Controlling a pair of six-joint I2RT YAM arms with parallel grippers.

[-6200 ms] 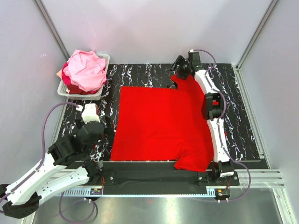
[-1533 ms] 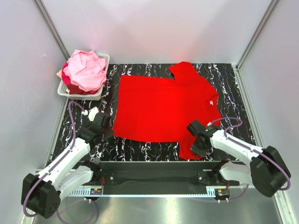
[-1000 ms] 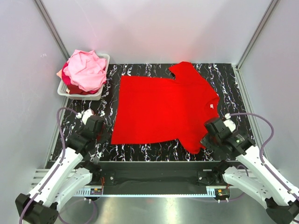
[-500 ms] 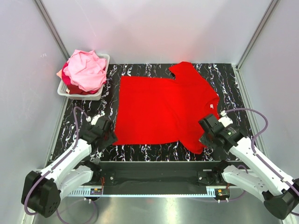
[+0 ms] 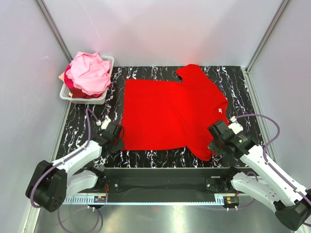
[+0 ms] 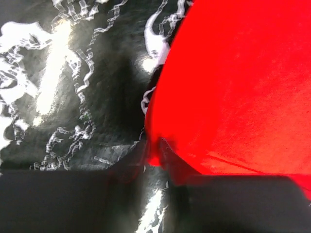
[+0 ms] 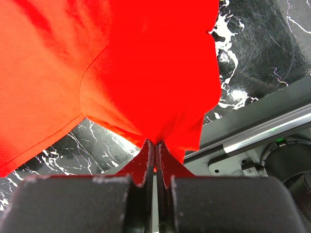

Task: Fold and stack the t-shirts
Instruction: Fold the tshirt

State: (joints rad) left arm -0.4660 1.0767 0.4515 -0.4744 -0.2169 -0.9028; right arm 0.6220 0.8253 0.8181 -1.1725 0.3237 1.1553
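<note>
A bright red t-shirt [image 5: 167, 114] lies spread flat on the black marbled table [image 5: 243, 92], its small white label [image 5: 219, 110] at the right. My left gripper [image 5: 118, 139] sits at the shirt's near-left corner. In the left wrist view the left gripper [image 6: 158, 153] is shut on that corner of red cloth [image 6: 233, 87]. My right gripper [image 5: 214, 144] is at the near-right sleeve. In the right wrist view the right gripper [image 7: 155, 145] is shut on a pinch of sleeve fabric [image 7: 146, 73]. More t-shirts, pink and peach [image 5: 90, 73], are heaped in the basket.
The white slotted basket [image 5: 86, 98] stands at the table's far-left corner. A black rail [image 5: 165, 177] runs along the near edge between the arm bases. Grey walls close in on the left, back and right.
My left gripper has slid right to the shirt's near-left corner, opened briefly and shut on it. The right gripper has kept its hold on the sleeve and barely shifted.
</note>
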